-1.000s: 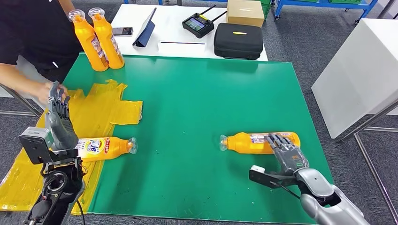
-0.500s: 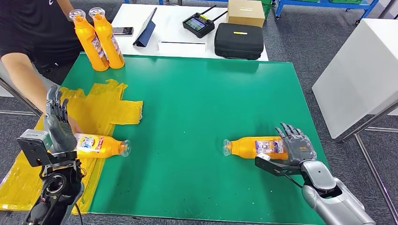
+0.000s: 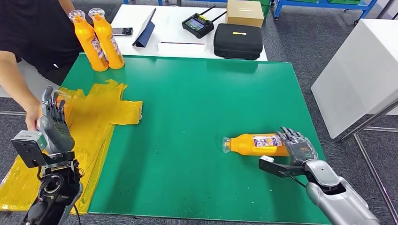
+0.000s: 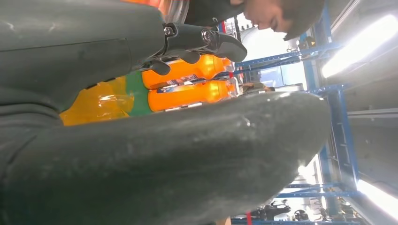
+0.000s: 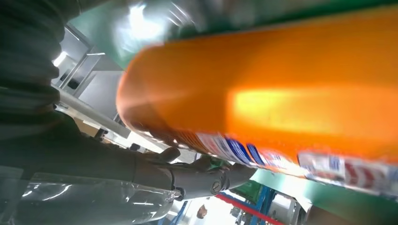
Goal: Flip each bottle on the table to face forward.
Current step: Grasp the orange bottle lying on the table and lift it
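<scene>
At the far left of the head view a person's forearm (image 3: 19, 89) is seen reaching down beside the desk (image 3: 197, 117), the person's hand near the raised left hand (image 3: 52, 123). The left hand is held upright over the yellow plastic sheet (image 3: 101, 110) at the desk's left edge; its fingers (image 3: 50, 105) point upward and nothing is seen gripped in them, and in the left wrist view (image 4: 197, 40) they are loosely extended, so the hand is taken as released. Two orange bottles (image 3: 96, 40) are stood upright, touching each other, at the desk's far left corner, caps up.

On the right part of the green desk one orange bottle (image 3: 256, 144) is laid on its side, its clear cap pointed toward the left and its label turned upward. At its base end the right hand (image 3: 296, 147) is held open, the fingers being extended beside the bottle's body. In the right wrist view the bottle (image 5: 281, 84) is seen close against the hand.

On the white table behind, a tablet (image 3: 145, 23), a controller (image 3: 199, 23), a black case (image 3: 238, 40) and a cardboard box (image 3: 245, 11) are laid.
</scene>
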Robot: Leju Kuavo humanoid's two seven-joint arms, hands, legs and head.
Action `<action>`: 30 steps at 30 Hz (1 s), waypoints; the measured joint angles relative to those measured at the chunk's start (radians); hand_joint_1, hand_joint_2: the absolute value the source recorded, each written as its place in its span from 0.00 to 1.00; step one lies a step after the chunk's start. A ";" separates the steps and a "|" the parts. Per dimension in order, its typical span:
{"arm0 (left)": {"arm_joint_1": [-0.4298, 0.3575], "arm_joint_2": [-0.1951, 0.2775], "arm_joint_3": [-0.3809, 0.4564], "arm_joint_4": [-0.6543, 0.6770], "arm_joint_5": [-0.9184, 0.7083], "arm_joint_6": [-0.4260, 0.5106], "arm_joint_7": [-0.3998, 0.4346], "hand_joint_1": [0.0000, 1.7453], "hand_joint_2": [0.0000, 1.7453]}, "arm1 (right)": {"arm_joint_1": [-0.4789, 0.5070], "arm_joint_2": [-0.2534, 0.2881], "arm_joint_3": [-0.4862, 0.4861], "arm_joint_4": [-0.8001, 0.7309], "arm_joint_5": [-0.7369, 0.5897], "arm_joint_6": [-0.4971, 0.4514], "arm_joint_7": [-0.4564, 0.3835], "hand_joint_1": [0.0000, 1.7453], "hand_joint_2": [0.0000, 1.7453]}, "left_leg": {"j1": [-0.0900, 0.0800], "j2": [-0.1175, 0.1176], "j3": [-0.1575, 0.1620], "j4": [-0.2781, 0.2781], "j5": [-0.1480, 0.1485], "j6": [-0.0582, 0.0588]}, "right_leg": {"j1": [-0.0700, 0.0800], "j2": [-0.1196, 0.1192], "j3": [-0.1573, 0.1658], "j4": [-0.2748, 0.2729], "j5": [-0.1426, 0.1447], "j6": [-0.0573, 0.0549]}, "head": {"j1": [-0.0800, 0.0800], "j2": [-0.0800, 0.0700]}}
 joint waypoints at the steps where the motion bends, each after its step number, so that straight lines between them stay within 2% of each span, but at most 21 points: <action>1: -0.001 0.001 0.000 0.002 0.003 -0.002 0.000 0.00 0.00 | -0.016 0.006 0.007 0.022 0.001 0.001 -0.005 0.00 1.00 | 0.000 0.001 0.001 0.000 0.000 0.000 | 0.000 0.001 0.000 0.000 0.000 0.000 | 0.000 0.000; 5: -0.012 0.002 -0.004 0.010 0.012 -0.007 -0.004 0.00 0.00 | -0.092 0.046 0.044 0.141 0.016 -0.030 -0.024 0.00 1.00 | 0.000 0.006 0.005 0.000 0.000 -0.001 | 0.000 0.005 -0.001 -0.001 0.001 -0.004 | 0.000 0.000; 6: -0.015 0.002 -0.005 0.011 0.014 -0.007 -0.005 0.00 0.00 | -0.111 0.056 0.053 0.172 0.019 -0.039 -0.026 0.06 1.00 | 0.000 0.007 0.006 0.000 -0.001 -0.002 | 0.000 0.006 -0.003 -0.001 0.001 -0.004 | 0.000 0.000; 9: -0.020 0.002 -0.010 0.014 0.017 -0.007 -0.006 0.00 0.00 | -0.153 0.082 0.075 0.238 0.024 -0.047 -0.029 0.82 1.00 | 0.001 0.009 0.010 -0.001 -0.004 -0.002 | 0.001 0.008 -0.005 -0.001 0.001 -0.004 | 0.000 0.000; 10: -0.021 0.002 -0.012 0.014 0.017 -0.006 -0.007 0.00 0.00 | -0.164 0.091 0.082 0.259 0.027 -0.046 -0.030 1.00 1.00 | 0.001 0.010 0.011 -0.001 -0.004 -0.001 | 0.001 0.009 -0.004 -0.001 0.001 -0.004 | 0.000 0.000; 16: -0.019 0.003 -0.015 0.014 0.030 0.003 0.000 0.00 0.00 | -0.262 0.166 0.129 0.392 0.037 -0.017 -0.042 1.00 1.00 | 0.002 0.016 0.009 -0.001 0.006 -0.003 | 0.002 0.014 0.002 -0.001 0.012 -0.004 | 0.000 0.000; 21: -0.017 0.006 -0.017 0.014 0.100 -0.076 0.061 0.00 0.00 | -0.331 0.196 0.146 0.466 -0.032 0.055 -0.093 1.00 1.00 | 0.003 0.015 0.009 -0.001 0.007 -0.003 | 0.003 0.014 0.000 -0.001 0.012 -0.005 | 0.000 0.000; 25: -0.015 0.012 -0.021 0.016 0.155 -0.135 0.094 0.00 1.00 | -0.354 0.202 0.136 0.491 -0.146 0.118 -0.166 1.00 1.00 | 0.003 0.014 0.009 -0.001 0.007 -0.003 | 0.003 0.014 0.002 -0.001 0.012 -0.004 | 0.000 0.000; 30: 0.007 0.020 -0.024 0.017 0.279 -0.268 0.152 0.00 1.00 | -0.343 0.220 0.051 0.486 -0.459 0.317 -0.340 1.00 1.00 | 0.004 0.015 0.009 -0.001 0.005 -0.004 | 0.004 0.014 0.002 -0.001 0.012 -0.004 | 0.000 0.000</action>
